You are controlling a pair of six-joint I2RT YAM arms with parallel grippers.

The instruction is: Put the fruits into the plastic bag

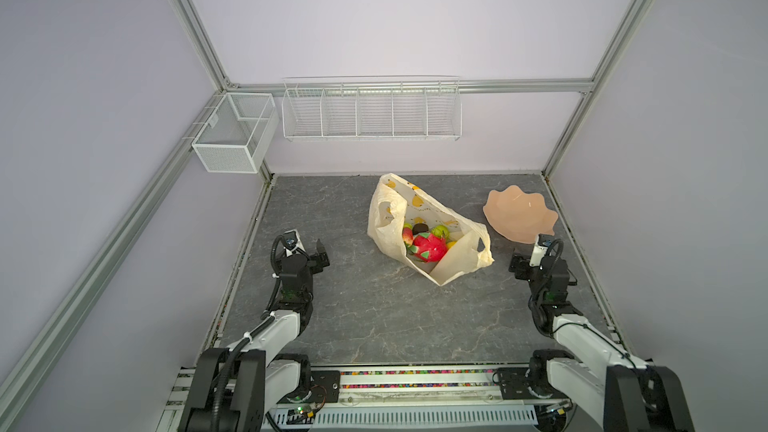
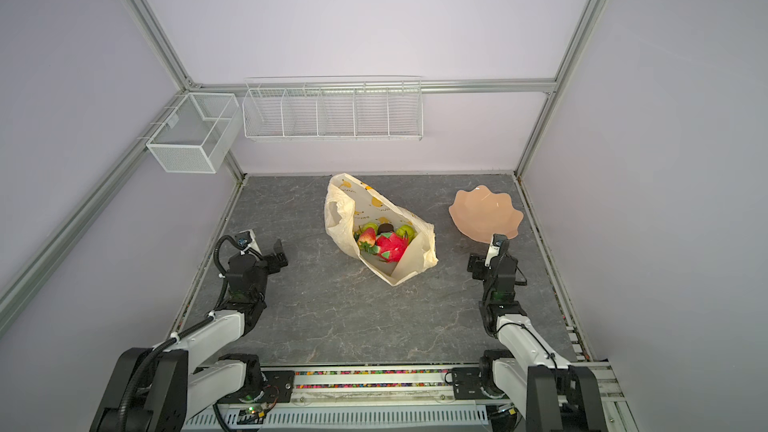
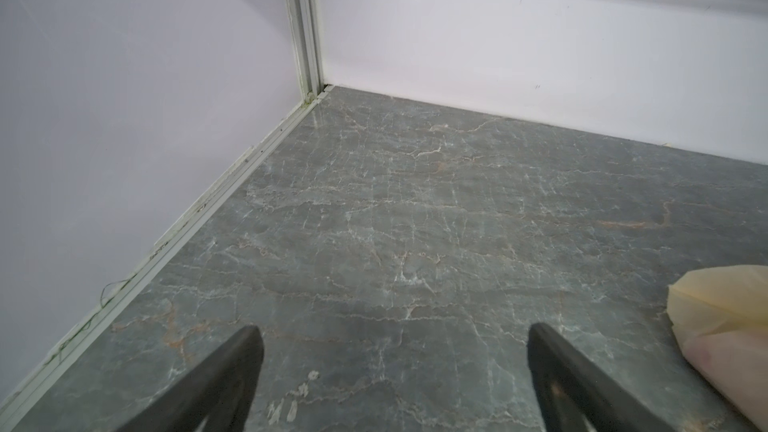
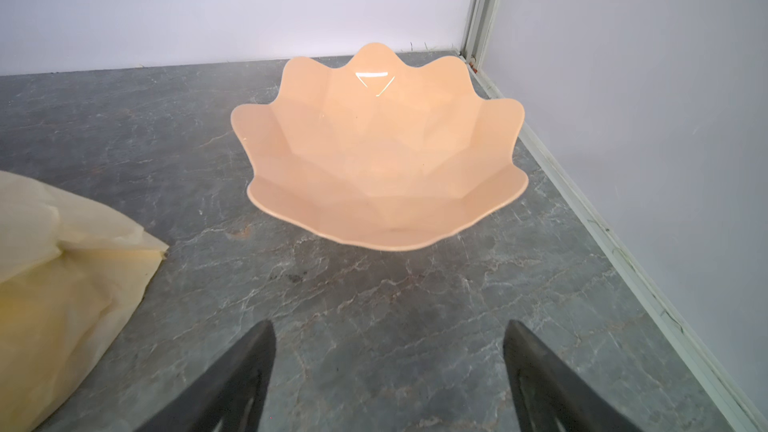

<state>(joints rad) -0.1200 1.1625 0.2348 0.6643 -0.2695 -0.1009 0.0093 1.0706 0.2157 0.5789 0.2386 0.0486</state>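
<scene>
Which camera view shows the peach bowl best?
The right wrist view: the peach bowl fills the middle, whole and empty. Both top views show it small; the left wrist view misses it.

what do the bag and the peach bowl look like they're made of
The plastic bag: thin film, likely plastic, matte and translucent; it crumples and folds softly. The bowl: probably hard plastic, though glazed ceramic is possible; glossy, with a sharp light reflection on its facets.

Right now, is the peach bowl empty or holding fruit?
Empty. In the right wrist view the peach bowl shows a bare inside; in a top view the fruits sit in the plastic bag.
</scene>
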